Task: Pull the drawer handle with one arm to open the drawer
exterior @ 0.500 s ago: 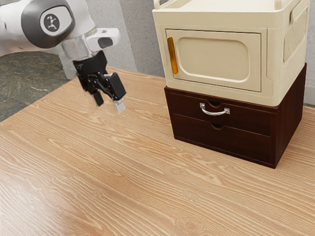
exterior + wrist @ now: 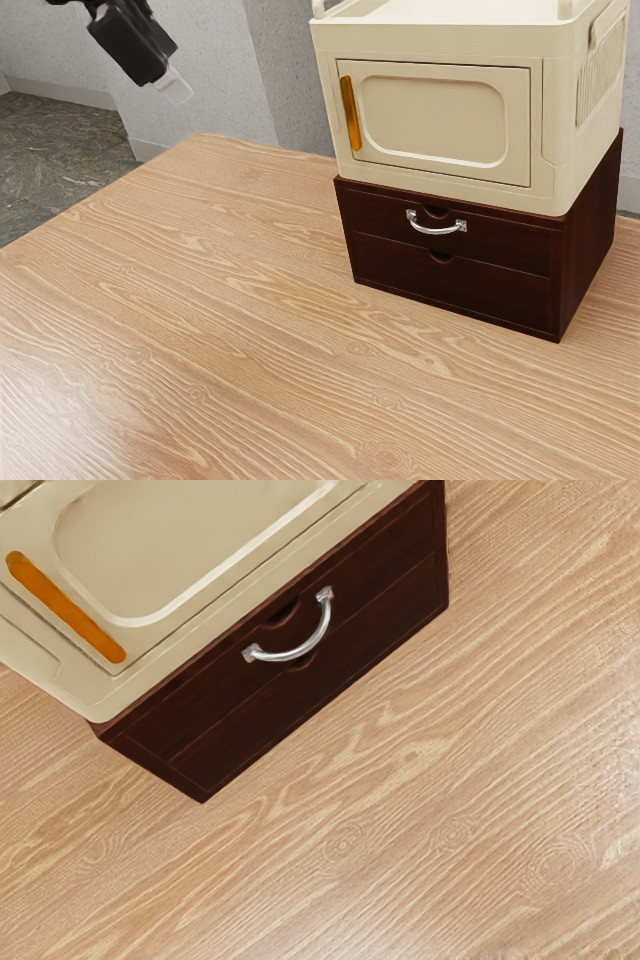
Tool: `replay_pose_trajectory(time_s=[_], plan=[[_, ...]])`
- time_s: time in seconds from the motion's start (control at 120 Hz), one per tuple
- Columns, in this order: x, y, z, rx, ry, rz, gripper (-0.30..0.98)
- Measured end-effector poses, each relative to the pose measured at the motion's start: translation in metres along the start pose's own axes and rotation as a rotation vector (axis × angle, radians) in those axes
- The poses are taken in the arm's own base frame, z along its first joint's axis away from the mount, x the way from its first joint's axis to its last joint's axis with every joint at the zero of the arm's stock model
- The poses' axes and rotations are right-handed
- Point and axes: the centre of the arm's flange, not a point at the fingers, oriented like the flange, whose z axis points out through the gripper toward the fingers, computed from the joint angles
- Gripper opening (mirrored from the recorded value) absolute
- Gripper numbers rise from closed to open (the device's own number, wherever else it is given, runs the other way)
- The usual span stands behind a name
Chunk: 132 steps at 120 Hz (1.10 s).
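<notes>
Below the pincer [image 2: 138,46], well apart: silver handle [image 2: 436,232] on shut upper drawer [image 2: 506,246] | pincer state: cannot tell whether open or closed | lower still: wooden counter [image 2: 220,320]

"Can any words, labels or brand names be read in the exterior view?"
"No, none can be read there."
"And in the wrist view, is there any readable writing, number or sign?"
"None there either. No text is legible in either of the two views."
</notes>
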Motion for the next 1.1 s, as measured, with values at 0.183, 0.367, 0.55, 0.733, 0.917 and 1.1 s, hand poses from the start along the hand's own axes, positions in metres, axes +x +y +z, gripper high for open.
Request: replay_pose_trajectory(time_s=[0.183,0.367,0.55,0.733,0.917,1.1], plan=[[0.004,0.029,0.006,-0.109,-0.023,0.293,0.68],[-0.024,0.056,0.039,-0.12,-0.143,0.42,0.67],[-0.055,0.104,0.086,-0.083,-0.165,0.532,0.68],[-0.019,0.148,0.137,-0.089,-0.11,0.675,0.68],[0.014,0.124,0.183,-0.1,-0.076,0.666,0.68],[0.026,0.115,0.219,-0.096,-0.074,0.645,0.65]])
